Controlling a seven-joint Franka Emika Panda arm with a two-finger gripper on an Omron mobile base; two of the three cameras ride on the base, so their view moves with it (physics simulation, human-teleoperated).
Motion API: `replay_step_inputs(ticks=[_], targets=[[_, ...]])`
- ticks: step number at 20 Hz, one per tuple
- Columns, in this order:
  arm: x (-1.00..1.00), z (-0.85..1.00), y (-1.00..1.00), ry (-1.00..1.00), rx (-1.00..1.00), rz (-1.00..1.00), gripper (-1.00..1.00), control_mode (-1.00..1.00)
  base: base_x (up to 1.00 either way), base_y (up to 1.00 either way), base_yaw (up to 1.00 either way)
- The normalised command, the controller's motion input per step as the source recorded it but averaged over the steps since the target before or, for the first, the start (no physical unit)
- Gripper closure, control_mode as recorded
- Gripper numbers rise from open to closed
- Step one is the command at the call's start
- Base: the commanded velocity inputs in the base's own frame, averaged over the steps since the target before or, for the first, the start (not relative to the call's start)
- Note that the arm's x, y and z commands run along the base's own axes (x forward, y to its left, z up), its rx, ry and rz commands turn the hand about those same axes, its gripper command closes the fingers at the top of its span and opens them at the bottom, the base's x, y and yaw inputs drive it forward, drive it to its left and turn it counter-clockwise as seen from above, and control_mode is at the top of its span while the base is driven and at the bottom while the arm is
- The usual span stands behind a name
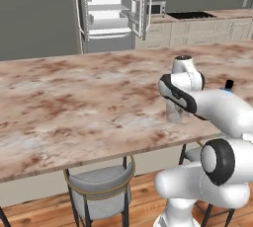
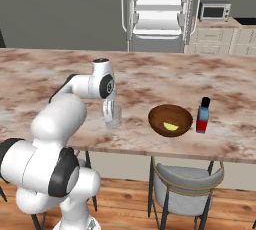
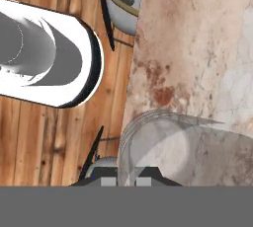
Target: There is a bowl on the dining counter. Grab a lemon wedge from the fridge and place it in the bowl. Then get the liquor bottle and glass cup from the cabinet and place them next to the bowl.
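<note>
Gripper holds the glass cup by its rim, low over the worktop near its edge; a careless release could tip it off.

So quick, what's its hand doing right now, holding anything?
Gripper: shut on the glass cup, which stands on the dining counter.

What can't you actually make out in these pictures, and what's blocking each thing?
- Gripper fingertips: the right base view has them blurred behind the glass cup, so their grip is unclear.
- Liquor bottle: in the left base view the arm hides all but its cap.
- Lemon wedge: too small in the bowl to judge its shape.
- Fridge: top cut off by the frame.
</note>
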Motion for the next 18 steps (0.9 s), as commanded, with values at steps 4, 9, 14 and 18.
replay_step_inputs(ticks=[4, 9, 14, 18], targets=[[0.83, -0.37, -0.14, 0.05, 0.00, 0.00, 1.00, -1.00, 0.00, 0.00, 0.00], [0.73, -0.44, -0.12, 0.06, 0.00, 0.00, 1.00, -1.00, 0.00, 0.00, 0.00], [0.55, -0.51, -0.10, 0.07, 0.00, 0.00, 1.00, -1.00, 0.00, 0.00, 0.00], [0.40, -0.51, -0.12, 0.04, 0.00, 0.00, 1.00, -1.00, 0.00, 0.00, 0.00]])
